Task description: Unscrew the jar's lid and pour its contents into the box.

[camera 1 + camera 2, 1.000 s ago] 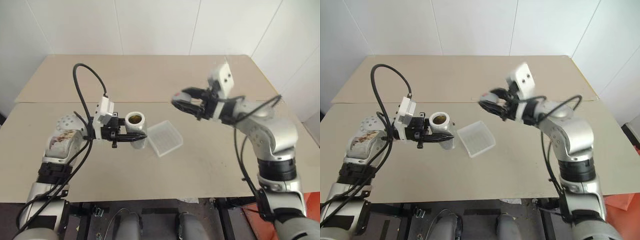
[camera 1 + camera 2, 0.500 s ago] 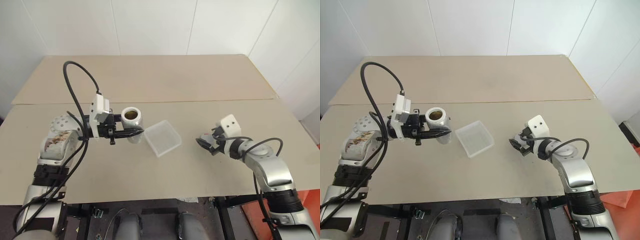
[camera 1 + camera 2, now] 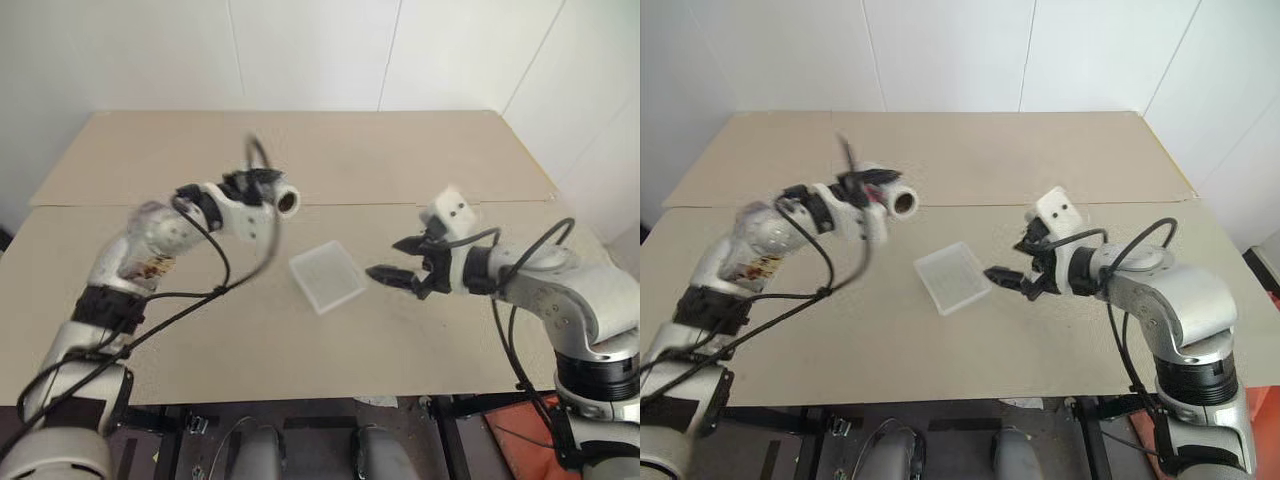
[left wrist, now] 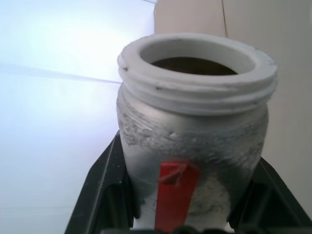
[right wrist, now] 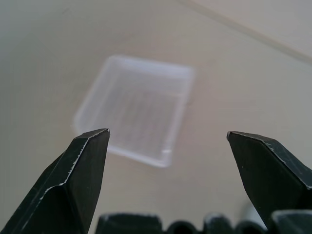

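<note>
On the pale tan surface (image 3: 300,350), which runs back to white walls (image 3: 300,50) meeting in a corner, we see a seam crossing from side to side where two boards join. The box (image 3: 327,276) lies on the near board, close to the middle, empty so far as we can tell, its ribbed bottom showing in the right wrist view.

Above the seam and to the left of the box we find the left gripper (image 4: 190,195) closed around the jar (image 3: 283,201), black fingers (image 4: 105,185) pressing each side of the body. The jar is held roughly level in the air, its open mouth turned towards the right and slightly towards us; the white threaded rim is bare, and something brown shows dimly inside.

Just right of the box, the right gripper (image 3: 386,261) hangs above the surface with its fingers spread wide and nothing between them, pointing towards the box.
</note>
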`<state>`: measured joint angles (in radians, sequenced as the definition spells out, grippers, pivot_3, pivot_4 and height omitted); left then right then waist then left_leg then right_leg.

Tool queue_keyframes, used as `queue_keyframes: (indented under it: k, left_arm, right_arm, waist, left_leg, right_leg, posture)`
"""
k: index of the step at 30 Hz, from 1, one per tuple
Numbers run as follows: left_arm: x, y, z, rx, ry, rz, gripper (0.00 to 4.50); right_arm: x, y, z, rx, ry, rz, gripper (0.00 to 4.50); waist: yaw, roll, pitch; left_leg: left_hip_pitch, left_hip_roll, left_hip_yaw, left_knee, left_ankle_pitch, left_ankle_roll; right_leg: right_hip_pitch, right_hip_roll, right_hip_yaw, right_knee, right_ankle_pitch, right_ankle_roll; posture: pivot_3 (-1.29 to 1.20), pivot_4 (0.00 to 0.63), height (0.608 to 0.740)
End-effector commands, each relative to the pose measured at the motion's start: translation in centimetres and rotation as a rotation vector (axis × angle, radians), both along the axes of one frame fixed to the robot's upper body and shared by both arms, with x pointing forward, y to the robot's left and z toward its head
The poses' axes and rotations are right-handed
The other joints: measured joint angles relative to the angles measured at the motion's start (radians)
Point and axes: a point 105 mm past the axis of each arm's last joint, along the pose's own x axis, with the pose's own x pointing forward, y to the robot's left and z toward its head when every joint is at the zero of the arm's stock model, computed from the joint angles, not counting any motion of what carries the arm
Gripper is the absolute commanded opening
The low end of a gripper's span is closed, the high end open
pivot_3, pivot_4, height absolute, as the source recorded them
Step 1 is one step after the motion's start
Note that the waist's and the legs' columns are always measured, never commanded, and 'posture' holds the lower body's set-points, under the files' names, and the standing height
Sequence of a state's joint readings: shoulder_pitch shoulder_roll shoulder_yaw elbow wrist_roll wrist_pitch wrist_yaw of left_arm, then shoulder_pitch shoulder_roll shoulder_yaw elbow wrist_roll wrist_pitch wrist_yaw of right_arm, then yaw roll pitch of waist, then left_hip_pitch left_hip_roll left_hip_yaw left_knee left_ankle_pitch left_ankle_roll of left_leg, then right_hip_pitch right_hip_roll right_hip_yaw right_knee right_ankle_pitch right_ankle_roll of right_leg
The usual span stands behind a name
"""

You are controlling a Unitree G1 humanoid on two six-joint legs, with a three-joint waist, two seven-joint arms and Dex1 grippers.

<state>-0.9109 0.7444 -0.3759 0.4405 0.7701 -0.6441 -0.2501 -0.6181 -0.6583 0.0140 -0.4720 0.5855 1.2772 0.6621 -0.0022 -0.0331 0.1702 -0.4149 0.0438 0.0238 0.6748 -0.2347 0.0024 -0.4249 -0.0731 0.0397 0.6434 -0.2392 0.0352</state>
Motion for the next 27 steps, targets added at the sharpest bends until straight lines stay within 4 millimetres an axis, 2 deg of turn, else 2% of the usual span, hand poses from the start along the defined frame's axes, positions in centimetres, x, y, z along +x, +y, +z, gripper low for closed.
queue_keyframes:
  k: [1,5,7,11,16,21,27]
  left_arm:
    - [0.3,-2.4,1.2,0.231,-0.402,-0.16,1.91]
    - [0.3,-4.9,2.5,0.217,-0.691,-0.255,1.91]
    - [0.3,-6.0,1.4,0.258,-0.738,-0.3,1.91]
    - [-0.8,-7.6,-1.6,0.304,-0.717,-0.43,1.91]
    - [-1.1,-7.5,-3.1,0.359,-0.715,-0.47,1.91]
    - [-0.8,-7.3,-2.9,0.355,-0.722,-0.457,1.91]
    - [-0.5,-6.4,-2.3,0.253,-0.625,-0.373,1.91]
  right_arm:
    - [-0.4,0.6,2.0,0.002,-0.06,0.091,4.47]
    - [-0.9,0.7,3.1,0.015,-0.115,0.155,4.47]
    - [-0.9,0.8,3.3,0.024,-0.138,0.166,4.47]
    - [-1.1,0.8,3.2,0.02,-0.155,0.169,4.47]
    - [-1.1,0.5,3.4,0.028,-0.165,0.157,4.47]
    - [-1.3,0.6,3.4,0.032,-0.176,0.16,4.47]
    - [-1.4,0.7,3.2,0.02,-0.189,0.168,4.47]
  waist:
    - [0.011,0.0,0.0]
    - [0.018,0.0,0.0]
    - [0.019,0.0,0.0]
    - [0.014,0.0,0.0]
    - [0.011,0.0,0.0]
    - [0.014,0.0,0.0]
    - [0.014,0.0,0.0]
  left_leg:
    - [-0.001,-0.001,0.0,0.001,0.0,0.0]
    - [-0.005,-0.003,0.0,0.002,0.0,0.0]
    - [-0.006,-0.004,0.0,0.002,-0.001,0.001]
    - [-0.008,-0.004,0.0,0.002,-0.001,0.001]
    - [-0.009,-0.004,0.0,0.002,0.0,0.001]
    - [-0.009,-0.005,0.0,0.003,0.0,0.0]
    - [-0.009,-0.005,0.0,0.003,0.0,0.0]
  right_leg:
    - [-0.001,-0.001,0.0,0.0,0.0,0.001]
    - [-0.001,-0.004,-0.001,-0.001,0.002,0.004]
    - [-0.002,-0.005,-0.002,0.0,0.002,0.005]
    - [-0.004,-0.004,-0.001,0.002,0.002,0.005]
    - [-0.008,-0.004,0.0,0.004,0.002,0.004]
    - [-0.008,-0.005,0.0,0.004,0.002,0.005]
    - [-0.008,-0.005,0.0,0.005,0.002,0.005]
  posture:
    - [0.0,0.15,0.74]
    - [0.0,0.15,0.74]
    - [0.0,0.15,0.74]
    - [0.0,0.15,0.74]
    - [0.0,0.15,0.74]
    - [0.0,0.15,0.74]
    - [0.0,0.15,0.74]
